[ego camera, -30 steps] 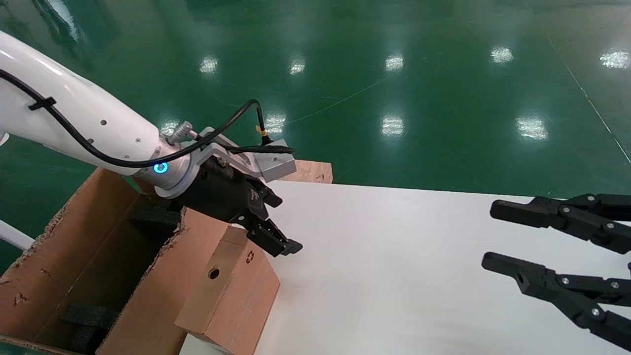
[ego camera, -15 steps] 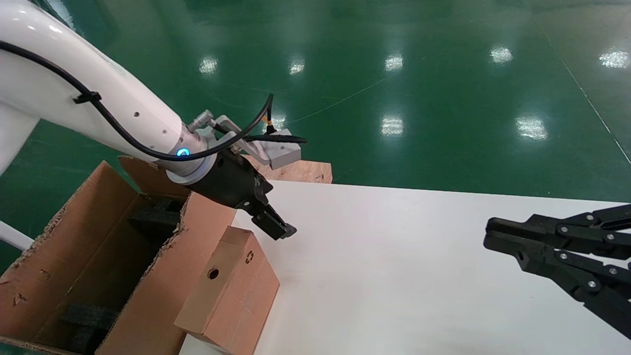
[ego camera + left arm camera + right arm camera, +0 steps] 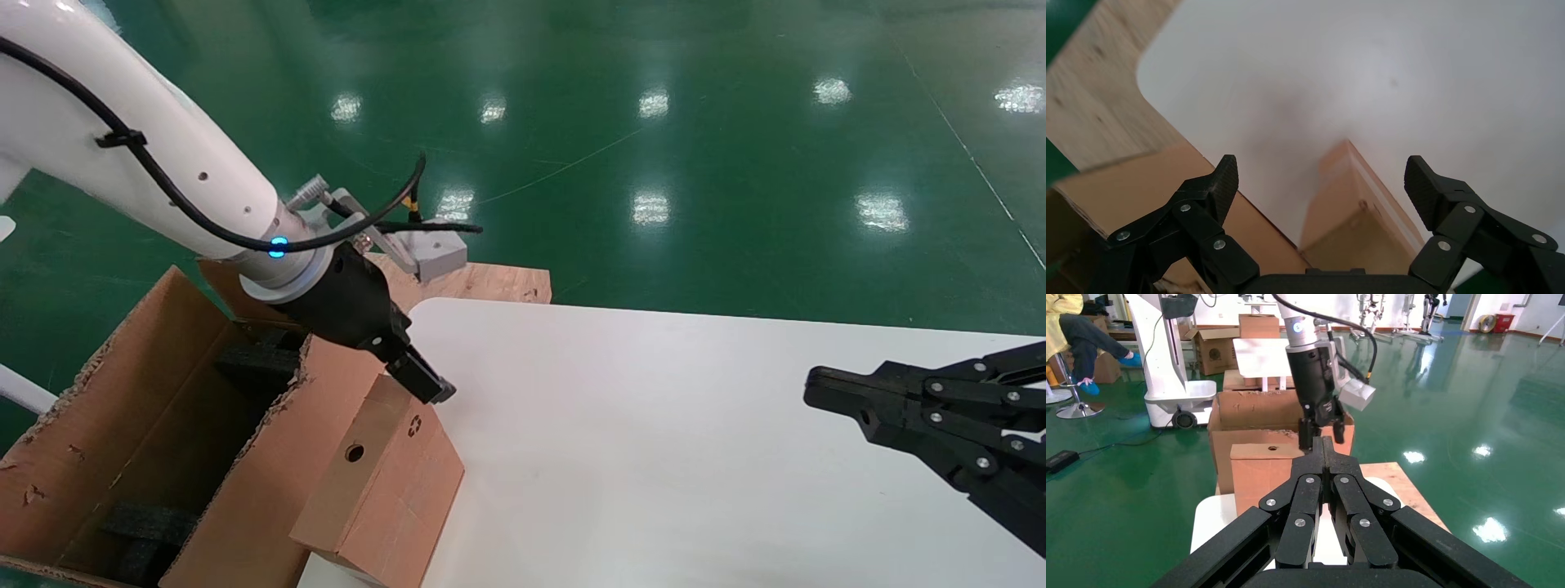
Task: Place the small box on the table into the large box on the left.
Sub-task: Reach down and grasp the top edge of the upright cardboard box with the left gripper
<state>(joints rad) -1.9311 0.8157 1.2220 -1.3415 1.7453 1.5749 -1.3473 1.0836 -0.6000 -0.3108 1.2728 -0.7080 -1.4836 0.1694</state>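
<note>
the large box (image 3: pixel 122 425) sits at about 8 o'clock in the head view, off the left end of the table (image 3: pixel 654 457), its torn rims up and black foam blocks (image 3: pixel 253 359) inside. just to its right the small box (image 3: pixel 384 490) stands on the table's left edge, touching the carton's right wall, its top face showing a round hole (image 3: pixel 354 452) and its right side a recycling mark (image 3: pixel 415 425). the left gripper (image 3: pixel 421 382) hangs at 10 o'clock, just over the far end of the small box; the left wrist view shows its fingers (image 3: pixel 1217 184) spread wide with the box's top ridge between them and nothing pinched. behind it, at 11 o'clock, a plywood board (image 3: pixel 490 284) lies against the table's far corner. the white tabletop runs on toward 3 o'clock, where the right gripper (image 3: pixel 817 388) hovers over the table's right part, well apart from both boxes, its fingers (image 3: pixel 1324 459) pressed together on nothing.
</note>
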